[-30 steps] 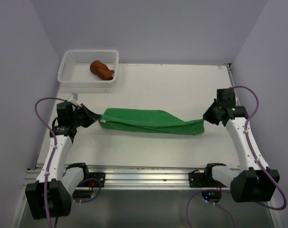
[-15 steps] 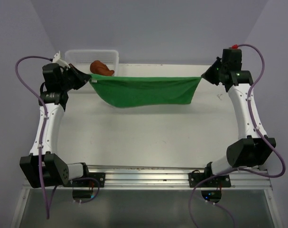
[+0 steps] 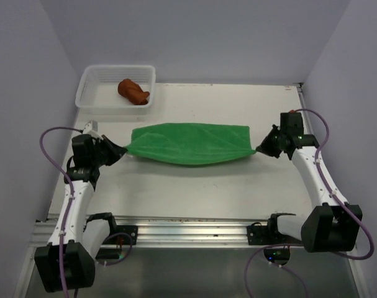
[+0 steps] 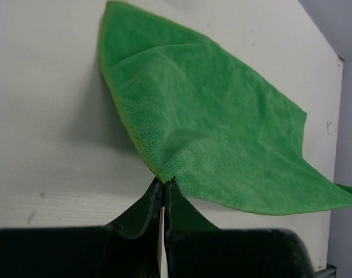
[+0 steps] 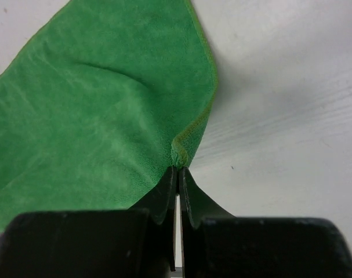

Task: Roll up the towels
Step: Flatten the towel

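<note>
The green towel (image 3: 188, 143) is spread wide across the middle of the table, stretched between my two grippers. My left gripper (image 3: 122, 149) is shut on its left corner; the left wrist view shows the jaws pinching the cloth's edge (image 4: 164, 176), the towel (image 4: 222, 133) fanning out beyond. My right gripper (image 3: 259, 149) is shut on its right corner, seen pinched at the fingertips in the right wrist view (image 5: 178, 165), with the towel (image 5: 100, 116) lying to the left. The rust-brown towel (image 3: 133, 91) lies bunched in the white basket.
The white mesh basket (image 3: 92, 84) stands at the table's far left corner. Walls close in on the left, back and right. A metal rail (image 3: 188, 226) with the arm bases runs along the near edge.
Both grippers lifted the green towel up and toward the back, opening it out, then brought it down again. It now lies spread wider and flatter than one second ago.
</note>
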Controlling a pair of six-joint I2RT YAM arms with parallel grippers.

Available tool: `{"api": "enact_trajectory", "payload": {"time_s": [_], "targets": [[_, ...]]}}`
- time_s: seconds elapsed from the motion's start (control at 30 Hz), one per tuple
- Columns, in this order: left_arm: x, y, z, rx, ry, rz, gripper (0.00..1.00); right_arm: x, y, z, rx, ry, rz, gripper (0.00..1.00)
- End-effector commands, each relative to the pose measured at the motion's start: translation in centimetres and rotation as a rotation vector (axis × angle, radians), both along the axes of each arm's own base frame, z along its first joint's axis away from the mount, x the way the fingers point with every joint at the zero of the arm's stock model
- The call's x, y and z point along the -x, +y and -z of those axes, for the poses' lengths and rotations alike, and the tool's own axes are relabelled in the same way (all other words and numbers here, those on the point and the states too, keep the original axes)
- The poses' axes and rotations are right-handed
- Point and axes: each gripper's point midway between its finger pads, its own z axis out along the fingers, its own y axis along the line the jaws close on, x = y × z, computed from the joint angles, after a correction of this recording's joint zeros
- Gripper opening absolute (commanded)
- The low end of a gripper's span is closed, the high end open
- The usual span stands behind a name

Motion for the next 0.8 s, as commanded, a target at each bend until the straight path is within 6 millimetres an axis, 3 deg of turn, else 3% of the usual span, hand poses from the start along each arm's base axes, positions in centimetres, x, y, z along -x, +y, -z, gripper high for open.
{"api": "enact_trajectory", "payload": {"time_s": [0.0,0.03,0.2,0.43,0.6,0.77], "targets": [[2.0,0.0,2.3,0.014,0.017,-0.024,0.0,1.9,0.0,0.4,0.001,-0.02,-0.021,0.0],[2.5,-0.5,2.7,0.038,0.018,-0.015,0.0,2.7,0.1,1.4,-0.002,0.003,-0.021,0.0],[5.1,-1.1,6.1,0.059,0.111,0.002,0.02,5.0,-0.5,2.6,0.029,0.033,-0.016,0.0],[5.5,-1.0,7.9,0.043,0.186,-0.03,0.05,8.0,-1.4,6.4,0.084,0.115,-0.014,0.0],[5.2,-0.8,8.8,0.051,0.224,-0.044,0.06,8.2,-2.0,7.8,0.108,0.141,0.009,0.0],[3.9,-0.3,8.3,0.035,0.224,-0.057,0.05,6.0,-2.9,6.0,0.142,0.091,0.057,0.0]]}}
